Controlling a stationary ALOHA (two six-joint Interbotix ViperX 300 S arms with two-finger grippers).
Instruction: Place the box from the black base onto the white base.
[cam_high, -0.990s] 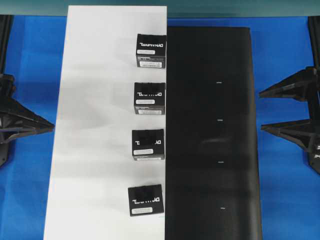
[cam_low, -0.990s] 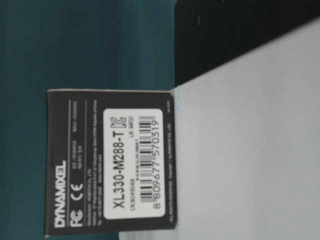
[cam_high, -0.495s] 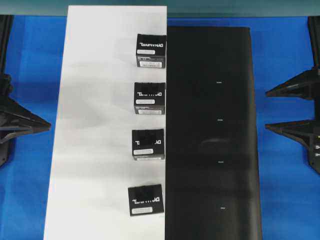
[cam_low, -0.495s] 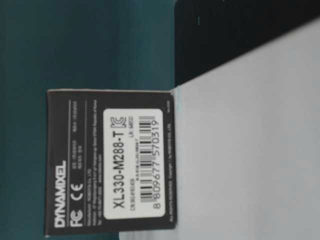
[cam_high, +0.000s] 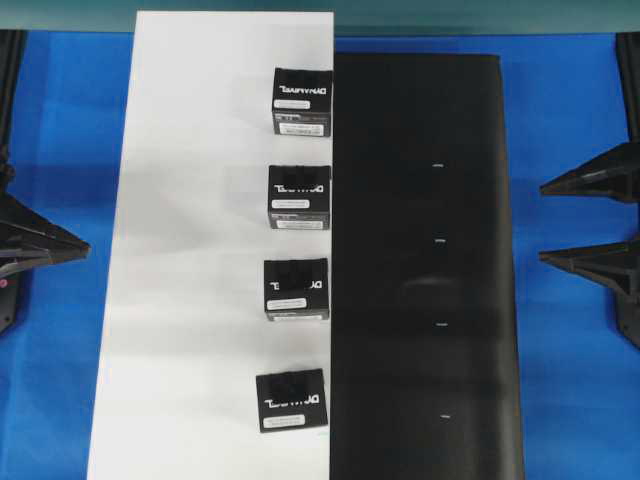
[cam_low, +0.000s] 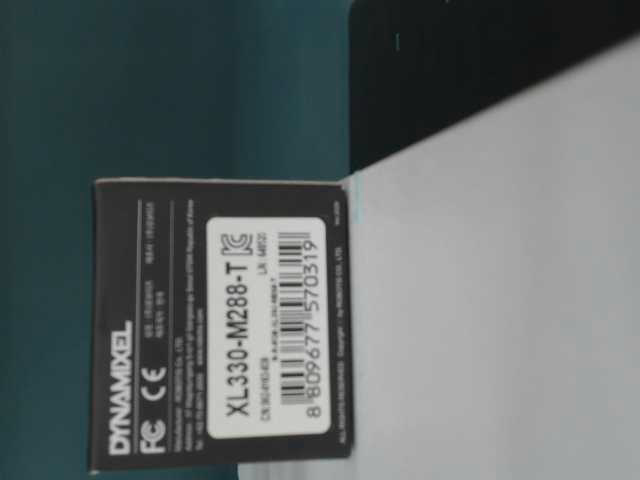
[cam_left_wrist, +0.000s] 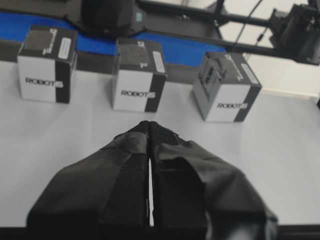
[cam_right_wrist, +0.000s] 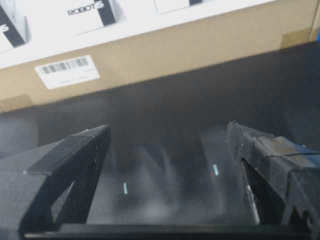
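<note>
We see four boxes (cam_high: 300, 101) lined along the white base (cam_high: 190, 250) edge beside the black base (cam_high: 420, 260). Our left claw (cam_left_wrist: 150, 131) is pressed closed, empty; our right claw (cam_right_wrist: 167, 145) gapes wide, empty.

Your blue tabletop (cam_high: 560, 420), the white base (cam_high: 200, 250) lying on its left half, the black base (cam_high: 420, 250) right beside it, long edges meeting, blue showing around both.
</note>
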